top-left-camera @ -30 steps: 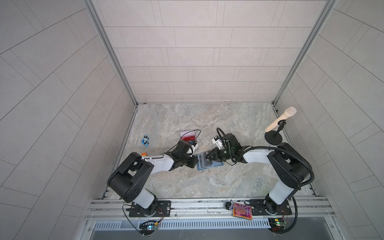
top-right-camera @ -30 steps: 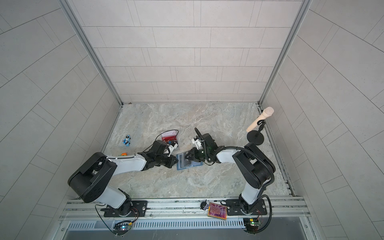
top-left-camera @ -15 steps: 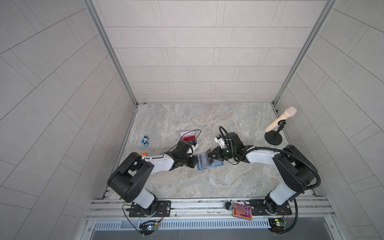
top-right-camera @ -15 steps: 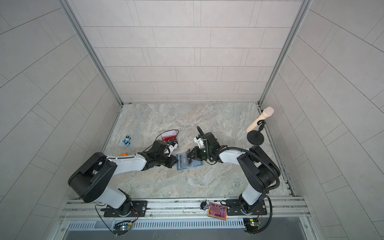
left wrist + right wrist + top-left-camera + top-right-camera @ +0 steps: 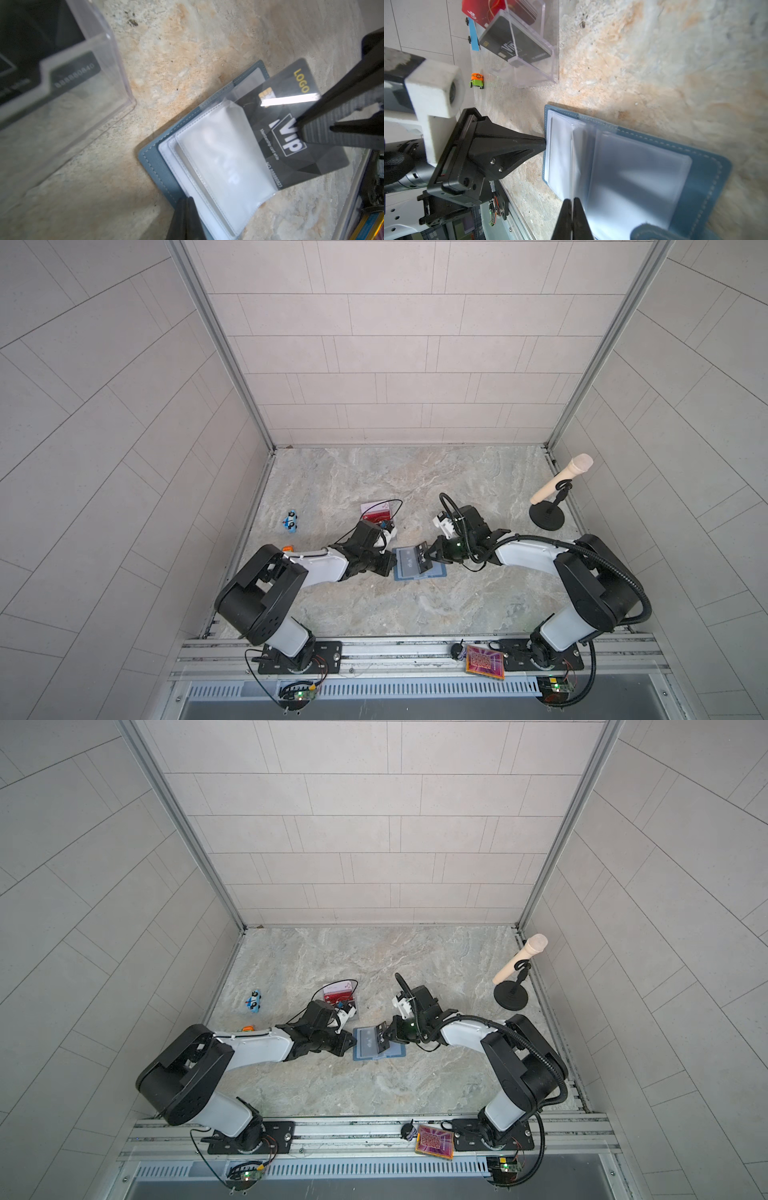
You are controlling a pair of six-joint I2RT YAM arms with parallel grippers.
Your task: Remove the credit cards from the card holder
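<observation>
Slate-blue leather-look card holder (image 5: 415,570) lies open, flat on the marble counter (image 5: 415,489), between both arms. Main risk: the dark grey plastic Vip card (image 5: 280,133) is only part-way out from under the clear plastic sleeves (image 5: 218,155); if I pull off-axis, a corner could jam and lift the whole holder. Second risk: the thin glossy card could slip from the pinch. My right end effector (image 5: 301,126) is clamped narrow on that card's free end. My left end effector (image 5: 537,146) is closed too, tip at the holder's opposite edge, an anchor I'd judge; can't tell if it pinches a sleeve; if it skids, the holder follows the card.
</observation>
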